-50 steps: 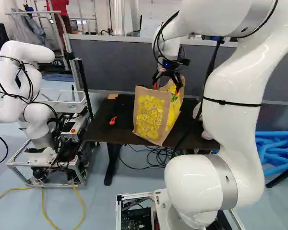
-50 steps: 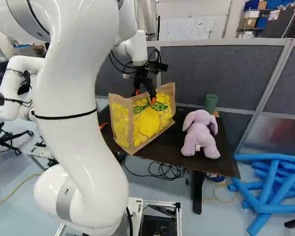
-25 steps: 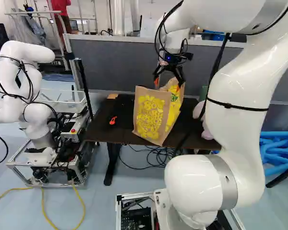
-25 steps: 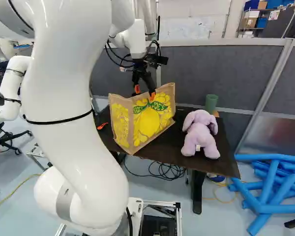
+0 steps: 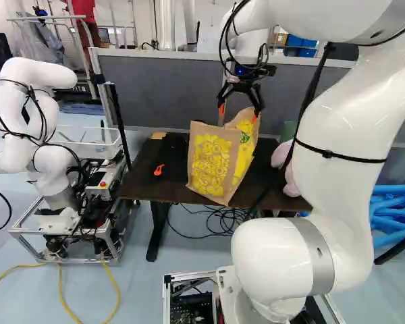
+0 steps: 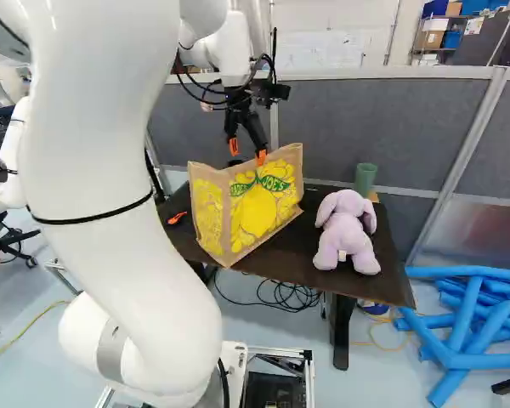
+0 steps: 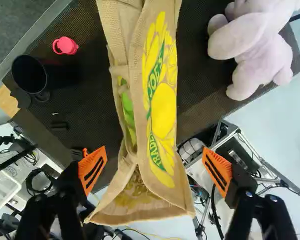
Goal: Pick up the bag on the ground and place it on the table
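Tool hangs spread wide over the bag, though any light touch is hard to judge.

brown bag with yellow print, upright on dark table

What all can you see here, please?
Bag: 1, tan and yellow, on table
Table: 1, brown, under bag
Plush toy: 1, lilac, beside bag
Cup: 1, green, behind toy
Mug: 1, black, on table
Small object: 1, pink, beside mug
Small item: 1, orange, on table
Tubes: several, blue, on floor
Cables: several, black and yellow, on floor
Partition: 1, grey, behind table
Another robot: 1, white, left base view's left
Arm: 1, white, reaching over table
Tool: 1, black, open, over bag
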